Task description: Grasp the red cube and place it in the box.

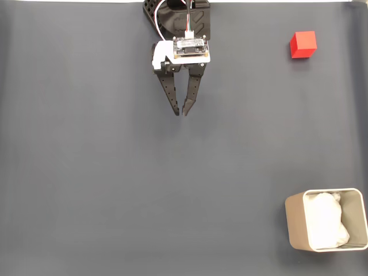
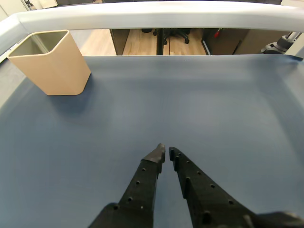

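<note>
Surface: dark grey-blue mat (image 1: 115, 190) covering the worktop; we see it matte and smooth in both views.
Red cube: bright red cube (image 1: 303, 44), plain-faced, which we log near the worktop's top right corner in the fixed view, resting flat on the mat and well apart from all else.
Box: beige container (image 1: 293, 221) with rounded corners and thin walls, standing at the bottom right corner of the worktop in the fixed view; in the wrist view we find it (image 2: 52, 66) at the far left corner, upright, its opening upward.
Box contents: white lumpy padding (image 1: 326, 221) inside the box.
Claw: black two-finger gripper (image 1: 180, 112), entering from the top edge of the worktop in the fixed view, near the middle of that edge, fingers pointing toward the worktop's centre.
Claw state: we record the fingertips nearly together, only a thin gap at the tips (image 2: 166, 153); nothing between them, nothing held.
Claw mount: white bracket with a small circuit board (image 1: 190, 47) on top, wires leading off the top edge.
Relations: we place the cube to the right of the claw in the fixed view, well apart from it; the box is far from both.
Background: wooden floor (image 2: 137, 42) and furniture legs beyond the far edge in the wrist view.
</note>
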